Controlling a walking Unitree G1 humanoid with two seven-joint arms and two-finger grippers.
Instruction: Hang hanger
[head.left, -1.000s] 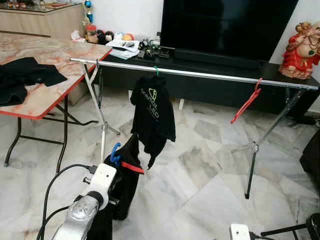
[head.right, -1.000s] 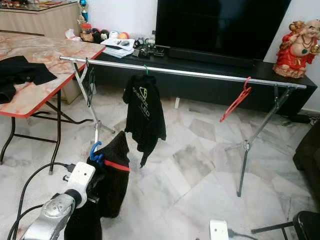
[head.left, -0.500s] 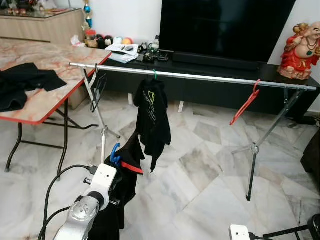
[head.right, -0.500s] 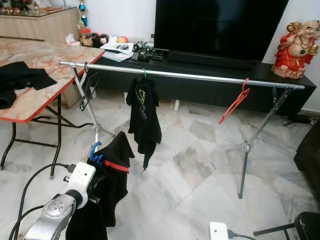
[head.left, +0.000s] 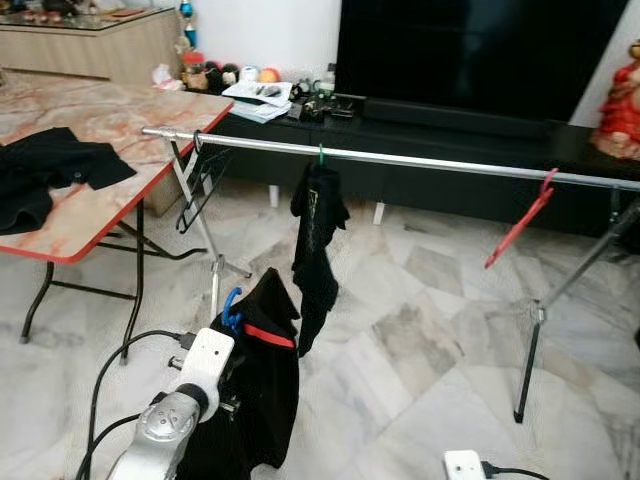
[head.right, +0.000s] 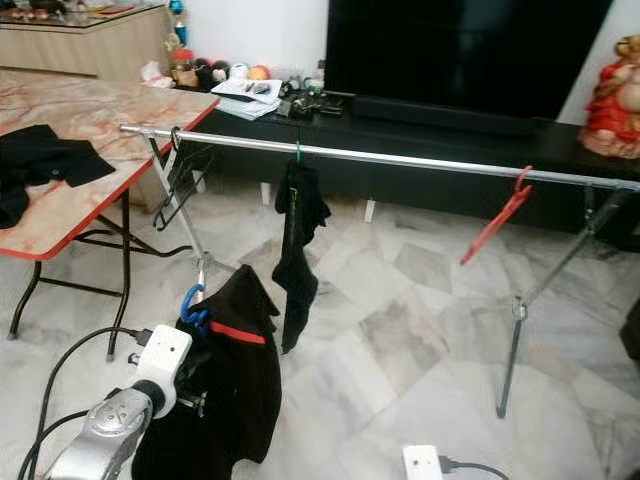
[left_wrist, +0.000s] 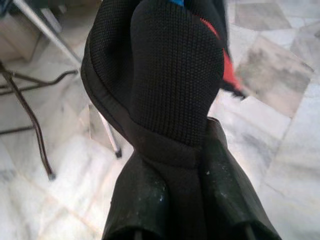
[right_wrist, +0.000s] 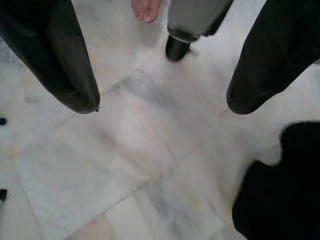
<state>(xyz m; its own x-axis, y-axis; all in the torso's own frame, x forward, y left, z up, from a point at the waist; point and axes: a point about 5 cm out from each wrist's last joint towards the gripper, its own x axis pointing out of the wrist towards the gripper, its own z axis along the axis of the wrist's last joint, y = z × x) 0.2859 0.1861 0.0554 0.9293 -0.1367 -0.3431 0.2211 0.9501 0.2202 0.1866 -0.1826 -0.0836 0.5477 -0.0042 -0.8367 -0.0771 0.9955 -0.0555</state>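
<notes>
- Left arm (head.left: 165, 430): raised forward from the lower left of the head view, forearm angled up toward the rail.
- Left gripper (left_wrist: 192, 165): jaws pressed together, pinching a black garment (head.left: 255, 385) that drapes down over them.
- Hanger (head.left: 232, 305): blue hook stands up above the held garment, with a red strip just beside it; it sits below and in front of the metal rail (head.left: 400, 160), not touching it.
- Rail: runs across on folding legs; a black shirt (head.left: 316, 245) hangs from it on a green hook, a red hanger (head.left: 518, 222) hangs tilted further right, and a dark wire hanger hangs near its left end.
- Right gripper (right_wrist: 160, 105): points down at the marble floor (right_wrist: 150, 150), jaws spread wide, holding nothing.
- Worktop (head.left: 90, 120): at left, with dark clothing (head.left: 45, 175) on it.
</notes>
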